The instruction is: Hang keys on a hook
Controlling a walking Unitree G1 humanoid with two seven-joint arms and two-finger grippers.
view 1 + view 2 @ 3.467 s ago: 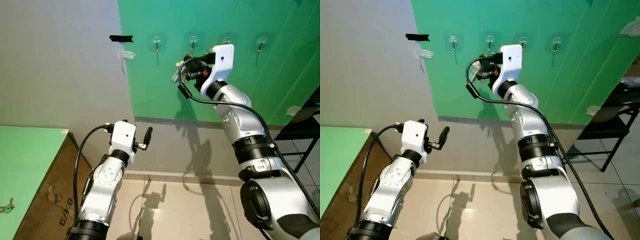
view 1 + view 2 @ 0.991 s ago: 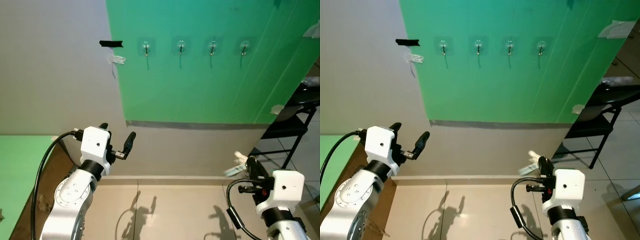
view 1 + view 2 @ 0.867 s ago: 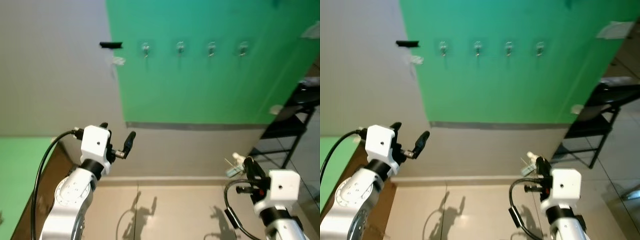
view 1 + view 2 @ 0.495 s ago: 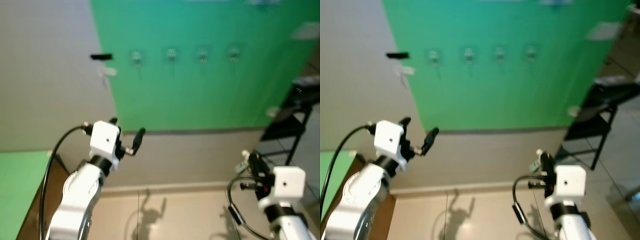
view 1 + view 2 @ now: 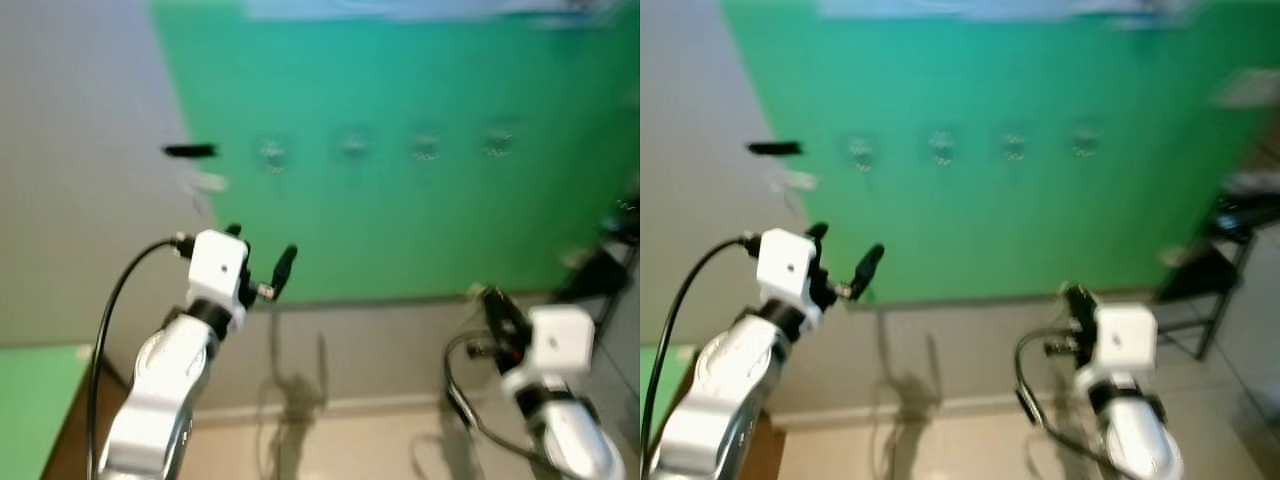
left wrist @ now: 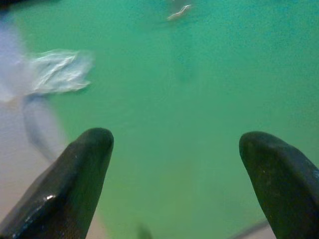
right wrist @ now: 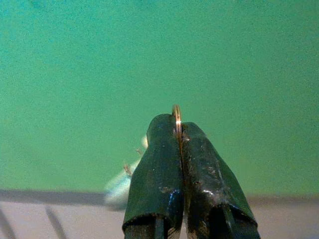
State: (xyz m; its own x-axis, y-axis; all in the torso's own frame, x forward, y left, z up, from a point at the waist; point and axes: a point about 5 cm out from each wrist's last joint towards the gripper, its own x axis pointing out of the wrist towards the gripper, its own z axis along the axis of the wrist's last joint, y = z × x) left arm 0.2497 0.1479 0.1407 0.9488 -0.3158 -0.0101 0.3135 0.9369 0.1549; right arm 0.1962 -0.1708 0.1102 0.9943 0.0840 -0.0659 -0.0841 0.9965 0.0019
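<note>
Green wall panel (image 5: 400,230) stands ahead of the robot, blurred by camera motion, with a row of four small hooks (image 5: 352,147) stuck across it high up. The right gripper (image 7: 178,130) has its two black fingers pinched tightly together, and a thin gold key ring (image 7: 176,112) pokes out from between the tips. Behind the fingers a pale smudge (image 7: 123,181) hangs from the ring; it is probably the keys or a tag, too blurred to say. Gripping the ring edge-on like this leaves its loop free, which seems meant for slipping it over a hook.

In the head view the right gripper (image 5: 497,312) sits low, pointing up toward the wall, with the hooks well above it and a little toward the robot's left. The keys are therefore in the gripper, not yet near any hook.

The left gripper (image 6: 174,164) has its fingers spread wide with nothing between them. It is raised beside the wall's grey section (image 5: 70,200), apparently waiting. A crumpled scrap of clear tape (image 6: 57,72) clings to the wall ahead of it.
</note>
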